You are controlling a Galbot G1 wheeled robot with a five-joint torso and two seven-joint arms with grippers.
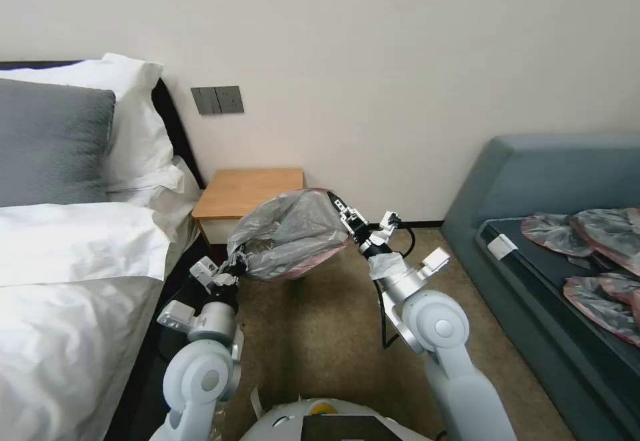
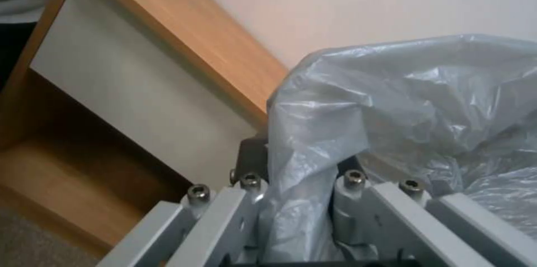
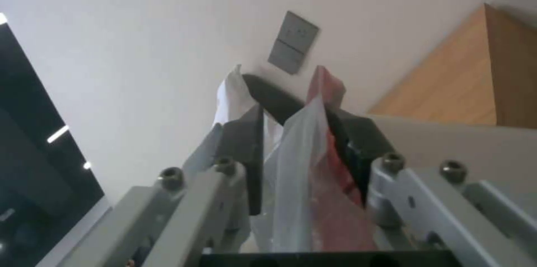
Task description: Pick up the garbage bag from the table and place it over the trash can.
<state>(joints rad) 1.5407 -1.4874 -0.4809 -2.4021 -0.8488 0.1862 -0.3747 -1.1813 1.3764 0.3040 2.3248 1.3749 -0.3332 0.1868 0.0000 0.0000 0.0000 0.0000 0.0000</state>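
The garbage bag (image 1: 290,233), crinkly grey plastic with a pink-red rim, hangs stretched in the air in front of the table (image 1: 248,192). My left gripper (image 1: 232,267) is shut on the bag's near-left edge; in the left wrist view the grey plastic (image 2: 392,107) bunches between the fingers (image 2: 253,162). My right gripper (image 1: 341,209) is closing on the bag's right rim; the right wrist view has clear and red film (image 3: 313,149) loose between the dark pads (image 3: 249,132). The trash can is out of view.
A bed (image 1: 67,281) with white linen and a grey pillow fills the left side. A teal-grey sofa (image 1: 547,181) on the right carries several similar grey-pink bags (image 1: 593,254). Brown carpet (image 1: 320,334) lies between them. Wall switches (image 1: 217,100) sit above the table.
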